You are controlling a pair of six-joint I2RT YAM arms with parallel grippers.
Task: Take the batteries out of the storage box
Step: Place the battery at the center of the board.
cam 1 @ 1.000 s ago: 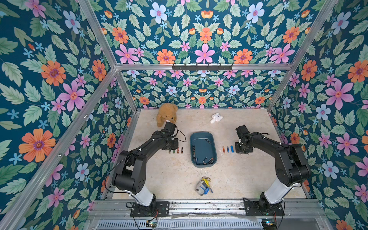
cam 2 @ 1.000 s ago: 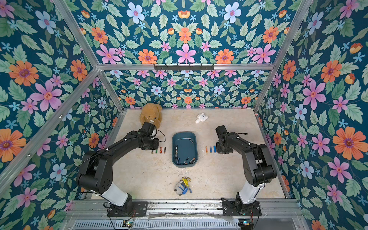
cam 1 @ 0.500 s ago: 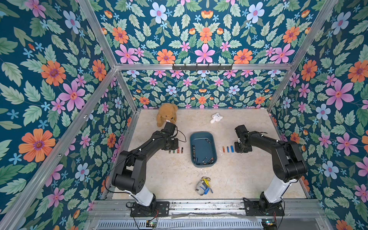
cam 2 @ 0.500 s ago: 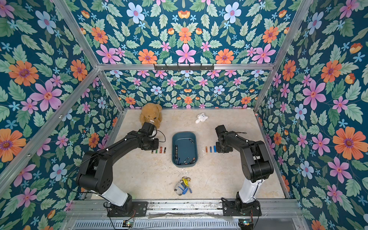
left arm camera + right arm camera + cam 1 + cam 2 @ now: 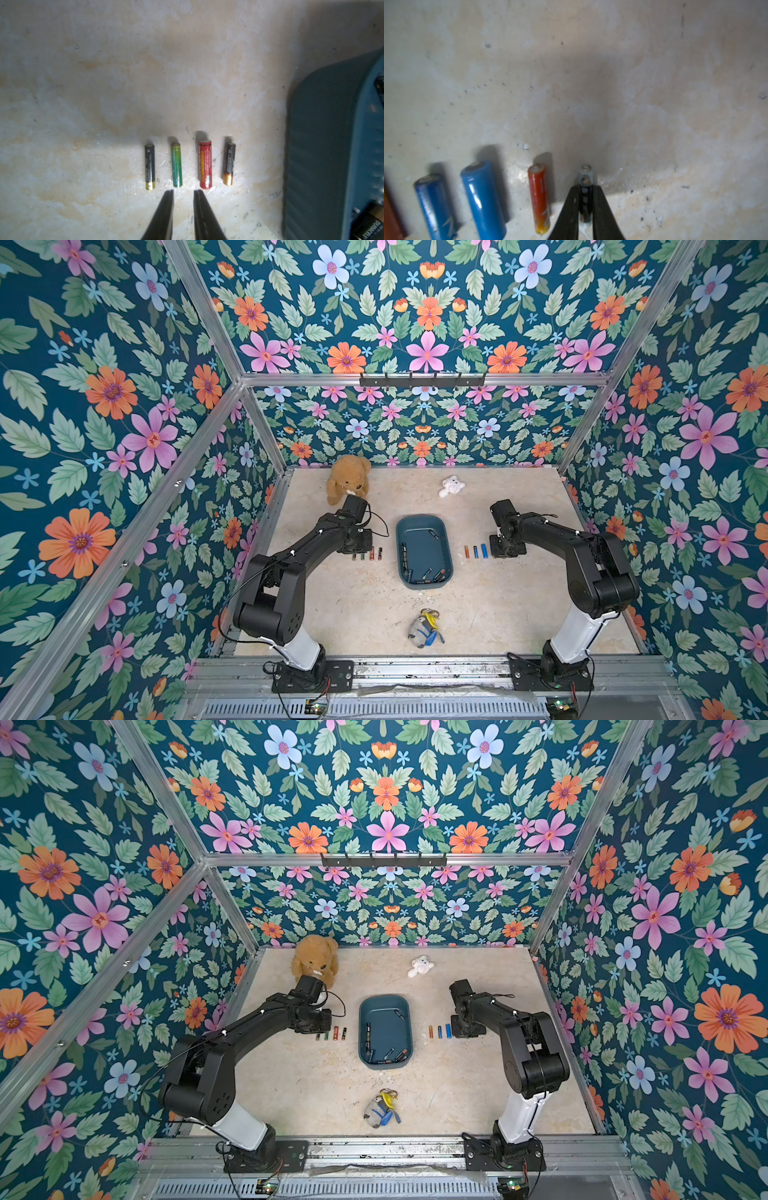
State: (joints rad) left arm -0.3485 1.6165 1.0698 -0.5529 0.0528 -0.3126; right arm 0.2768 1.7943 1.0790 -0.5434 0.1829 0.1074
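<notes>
The teal storage box (image 5: 426,558) (image 5: 386,1038) stands mid-table, with several batteries (image 5: 428,574) along its walls. Left of it lie a black, a green (image 5: 176,165), a red (image 5: 205,164) and a black-and-copper battery in a row. My left gripper (image 5: 184,191) hovers just behind the green and red ones, open a little with nothing between its fingers. Right of the box lie an orange and two blue batteries (image 5: 476,551). My right gripper (image 5: 585,188) is low over the table, shut on a grey-black battery (image 5: 585,176) beside an orange-red one (image 5: 539,197).
A brown teddy bear (image 5: 348,479) sits at the back left, close behind my left wrist. A small white plush (image 5: 451,486) lies at the back. A grey toy with yellow and blue parts (image 5: 424,628) lies near the front. Floral walls close in three sides.
The right arm's elbow has shifted slightly inward. Both grippers hold their places and their states.
</notes>
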